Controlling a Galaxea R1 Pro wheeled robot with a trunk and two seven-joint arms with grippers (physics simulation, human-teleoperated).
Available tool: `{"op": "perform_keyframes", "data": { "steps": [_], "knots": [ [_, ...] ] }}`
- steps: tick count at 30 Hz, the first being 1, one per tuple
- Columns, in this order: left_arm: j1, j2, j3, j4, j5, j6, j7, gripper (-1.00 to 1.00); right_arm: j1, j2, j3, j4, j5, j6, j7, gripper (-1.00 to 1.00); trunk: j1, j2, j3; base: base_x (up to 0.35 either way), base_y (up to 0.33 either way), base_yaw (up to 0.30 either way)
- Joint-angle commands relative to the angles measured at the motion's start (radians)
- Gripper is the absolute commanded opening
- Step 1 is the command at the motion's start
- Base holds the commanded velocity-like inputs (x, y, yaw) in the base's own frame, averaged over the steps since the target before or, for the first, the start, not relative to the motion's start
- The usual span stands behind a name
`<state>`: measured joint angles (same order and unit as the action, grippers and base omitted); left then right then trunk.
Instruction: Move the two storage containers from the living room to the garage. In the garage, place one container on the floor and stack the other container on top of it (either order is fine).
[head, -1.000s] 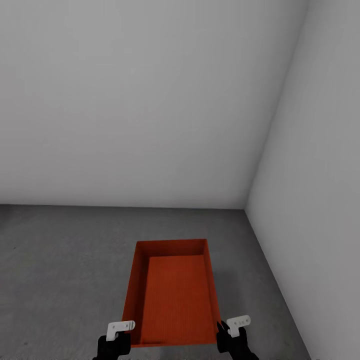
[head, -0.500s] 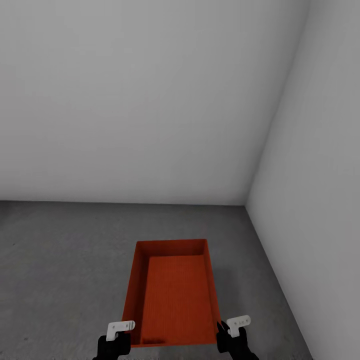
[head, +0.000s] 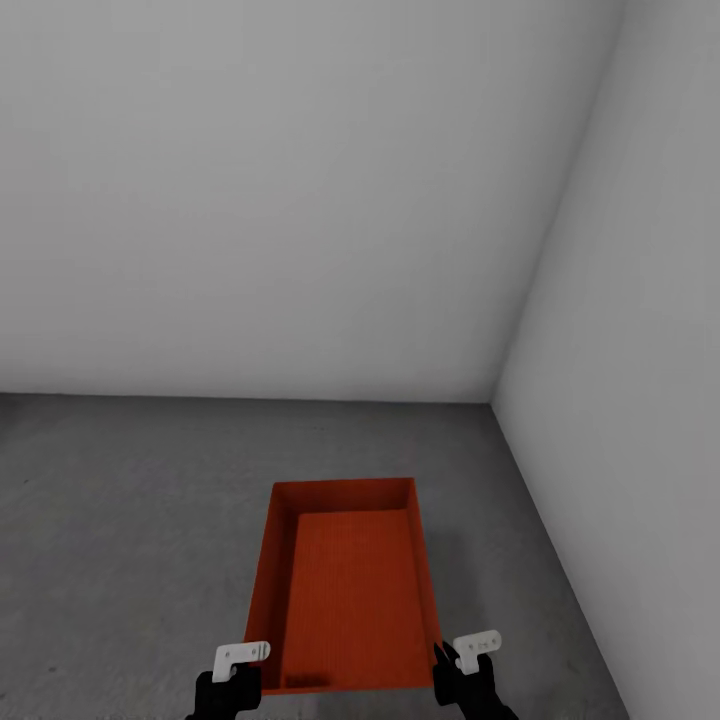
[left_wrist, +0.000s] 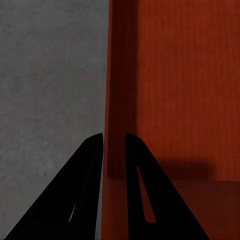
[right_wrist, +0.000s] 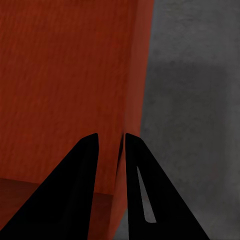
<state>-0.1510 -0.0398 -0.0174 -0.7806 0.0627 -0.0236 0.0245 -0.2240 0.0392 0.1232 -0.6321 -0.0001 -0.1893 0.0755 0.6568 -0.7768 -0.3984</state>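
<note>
Orange-red storage container (head: 345, 590), finely ribbed inside; dark grey mottled floor (head: 120, 540); pale grey walls (head: 280, 200).

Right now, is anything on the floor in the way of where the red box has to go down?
Nothing visible is. The storage container is held by the left gripper and right gripper on its side walls, and the grey concrete floor around and ahead of it looks bare up to the walls.

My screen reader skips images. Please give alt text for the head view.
An orange-red storage container is held by its side walls between the left gripper and right gripper, above a grey concrete floor near a corner of pale walls.
</note>
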Motion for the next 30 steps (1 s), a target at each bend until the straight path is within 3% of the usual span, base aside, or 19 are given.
{"op": "perform_keyframes", "data": {
  "steps": [1, 2, 7, 17, 25, 30],
  "knots": [
    [-0.001, -0.026, -0.024, -0.002, 0.003, -0.002, 0.005, -1.00, 0.000, 0.001, 0.076, 0.003, -0.005, -0.002, 0.005, -1.00, 0.004, -0.008, -0.006, 0.000, 0.000, -0.039],
    [0.005, -0.006, -0.008, -0.006, 0.008, 0.002, 0.000, -1.00, -0.006, 0.006, 0.000, -0.005, 0.002, 0.003, 0.004, -1.00, 0.004, -0.008, -0.006, 0.000, 0.000, 0.000],
    [0.026, -0.018, -0.003, -0.052, 0.008, 0.002, 0.029, -1.00, -0.016, 0.019, 0.000, -0.012, 0.033, 0.004, 0.004, -1.00, 0.004, -0.008, -0.006, 0.000, 0.000, 0.000],
    [0.031, -0.048, -0.006, -0.028, 0.004, -0.002, 0.066, -1.00, -0.015, 0.025, -0.142, 0.003, 0.141, 0.002, 0.088, -1.00, 0.004, -0.008, -0.006, 0.000, 0.000, 0.000],
    [0.032, -0.049, -0.004, -0.011, -0.001, -0.002, 0.064, -1.00, -0.015, 0.045, -0.237, 0.003, 0.234, 0.005, 0.125, -1.00, 0.004, -0.008, -0.006, 0.000, 0.000, 0.000],
    [0.032, -0.049, -0.004, -0.002, 0.005, -0.002, 0.064, -1.00, -0.015, 0.044, -0.247, 0.003, 0.246, 0.013, 0.128, -1.00, 0.004, -0.008, -0.006, 0.000, 0.000, 0.000]
  ]
}}
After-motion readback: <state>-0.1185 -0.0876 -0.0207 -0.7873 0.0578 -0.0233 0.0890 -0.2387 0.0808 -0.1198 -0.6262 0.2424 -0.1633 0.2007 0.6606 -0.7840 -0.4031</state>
